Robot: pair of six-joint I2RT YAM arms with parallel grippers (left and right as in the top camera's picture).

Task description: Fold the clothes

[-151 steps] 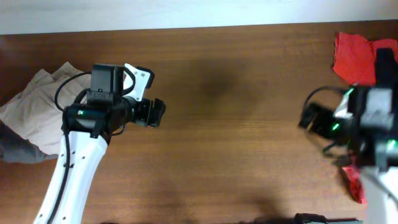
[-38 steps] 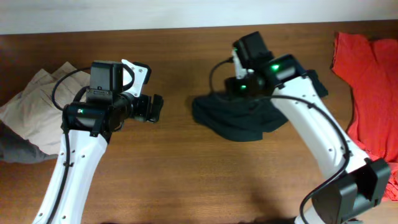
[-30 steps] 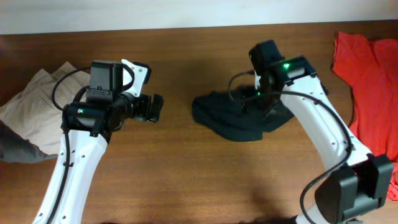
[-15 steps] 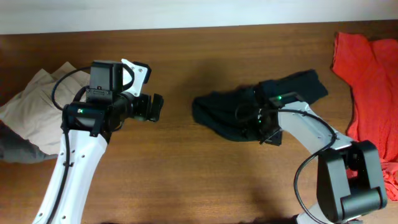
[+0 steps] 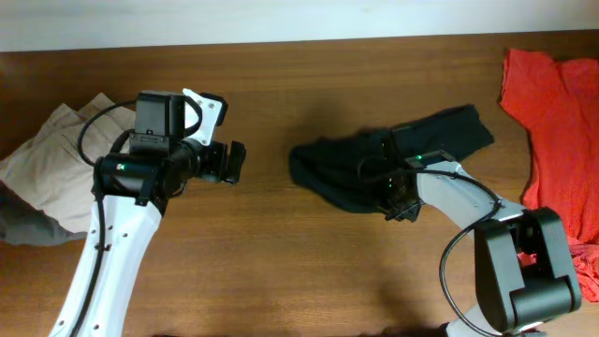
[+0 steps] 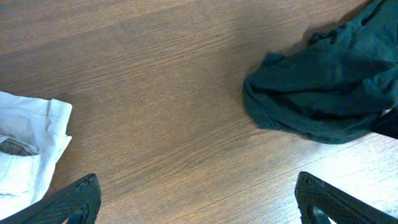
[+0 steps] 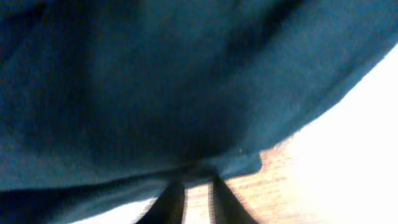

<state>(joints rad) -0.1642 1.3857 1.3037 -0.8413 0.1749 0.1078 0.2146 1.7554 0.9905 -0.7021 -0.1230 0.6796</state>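
The clothes, a black T-shirt (image 5: pixel 351 168), lie crumpled right of the table's middle, one part stretching back right. In the left wrist view the shirt (image 6: pixel 323 87) is at the upper right. My right gripper (image 5: pixel 399 198) is low at the shirt's near edge. In the right wrist view its two fingers stand close together, pinching the hem of the dark cloth (image 7: pixel 155 81) at the gripper (image 7: pixel 198 182). My left gripper (image 5: pixel 238 163) hovers left of the shirt, apart from it; in its wrist view the gripper (image 6: pixel 198 188) is wide open over bare wood.
Beige trousers (image 5: pixel 51 159) lie bunched at the left edge, and their pale cloth (image 6: pixel 28 143) shows in the left wrist view. Red garments (image 5: pixel 552 98) lie at the right edge, behind and beside the right arm's base.
My right arm swung from the right down to the shirt's near edge and its jaws closed on the cloth. Part of the shirt now stretches back right. The left arm stayed still.
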